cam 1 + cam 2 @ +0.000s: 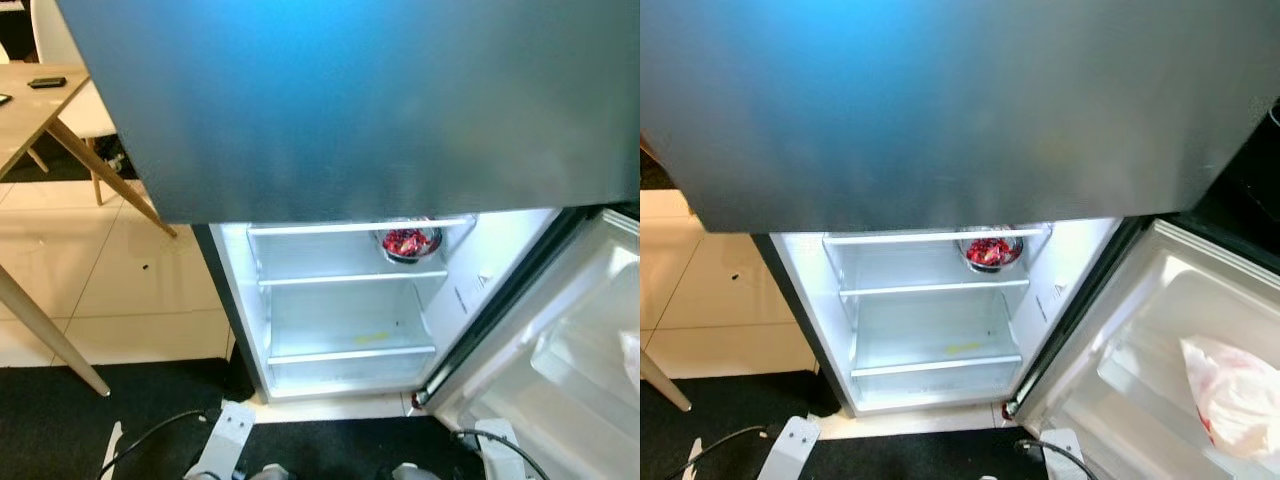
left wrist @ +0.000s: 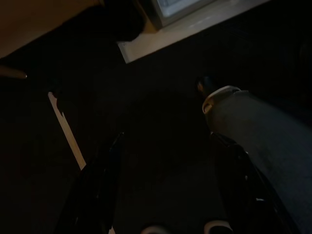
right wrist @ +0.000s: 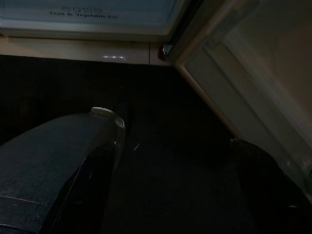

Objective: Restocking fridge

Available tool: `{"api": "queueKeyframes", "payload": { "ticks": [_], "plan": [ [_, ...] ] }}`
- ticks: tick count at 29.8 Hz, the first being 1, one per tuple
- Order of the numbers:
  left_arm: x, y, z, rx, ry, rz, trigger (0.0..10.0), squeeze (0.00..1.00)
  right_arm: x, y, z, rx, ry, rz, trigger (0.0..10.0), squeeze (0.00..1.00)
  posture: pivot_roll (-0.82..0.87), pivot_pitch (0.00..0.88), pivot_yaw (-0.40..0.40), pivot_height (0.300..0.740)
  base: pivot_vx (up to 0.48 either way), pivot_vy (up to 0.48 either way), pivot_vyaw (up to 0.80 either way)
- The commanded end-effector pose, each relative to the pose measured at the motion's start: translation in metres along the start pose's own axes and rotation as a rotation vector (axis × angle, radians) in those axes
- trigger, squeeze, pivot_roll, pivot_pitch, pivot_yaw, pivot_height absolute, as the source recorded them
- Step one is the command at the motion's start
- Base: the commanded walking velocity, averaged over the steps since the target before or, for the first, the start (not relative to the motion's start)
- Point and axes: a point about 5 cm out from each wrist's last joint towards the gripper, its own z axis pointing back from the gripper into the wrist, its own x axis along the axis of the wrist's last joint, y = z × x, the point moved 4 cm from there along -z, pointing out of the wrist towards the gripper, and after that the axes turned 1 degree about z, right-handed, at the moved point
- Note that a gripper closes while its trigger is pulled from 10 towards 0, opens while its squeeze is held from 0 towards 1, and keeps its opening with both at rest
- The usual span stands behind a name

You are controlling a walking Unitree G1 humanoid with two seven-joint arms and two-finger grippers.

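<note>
The fridge's lower compartment (image 1: 300,300) stands open and lit in front of me. A glass bowl of red food (image 1: 408,242) sits on its second shelf down, toward the right. The shelves below hold nothing but a small yellow mark (image 1: 372,338). The open door (image 1: 1140,350) swings out to the right, and a white and pink bag (image 1: 1238,395) lies in its rack. Both arms hang low. My left gripper (image 2: 168,144) is open over the dark mat, and my right gripper (image 3: 173,146) is open near the foot of the fridge door.
The grey upper door (image 1: 350,100) is shut and overhangs the compartment. A wooden table (image 1: 25,120) with a phone (image 1: 47,82) and a white chair (image 1: 70,60) stand to the left on pale tiles. A black mat (image 1: 100,410) lies before the fridge.
</note>
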Motion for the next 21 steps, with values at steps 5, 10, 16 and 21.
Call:
{"api": "queueKeyframes", "payload": {
  "ticks": [5, 10, 16, 21],
  "plan": [
    [-0.0072, -0.0013, 0.0015, -0.004, 0.021, -0.007, 10.0, 0.00, 0.0016, -0.0027, -0.0002, -0.009, -0.005, 0.004, 10.0, 0.00, -0.09, 0.067, -0.042, 0.740, -0.296, 0.000, 0.00],
    [-0.0075, -0.0014, 0.0016, -0.004, 0.022, -0.007, 10.0, 0.00, 0.0009, -0.0031, -0.0001, -0.010, -0.003, 0.005, 10.0, 0.00, -0.09, 0.068, -0.042, 0.740, -0.294, 0.000, 0.00],
    [-0.0077, -0.0018, 0.0016, -0.004, 0.023, -0.006, 10.0, 0.00, -0.0004, -0.0034, 0.0001, -0.010, 0.001, 0.006, 10.0, 0.00, -0.09, 0.067, -0.042, 0.740, -0.296, 0.000, 0.00],
    [-0.0081, -0.0022, 0.0017, -0.006, 0.024, -0.007, 10.0, 0.00, -0.0001, -0.0035, 0.0000, -0.009, 0.001, 0.008, 10.0, 0.00, -0.08, 0.065, -0.043, 0.740, -0.296, 0.000, 0.00]
  ]
}}
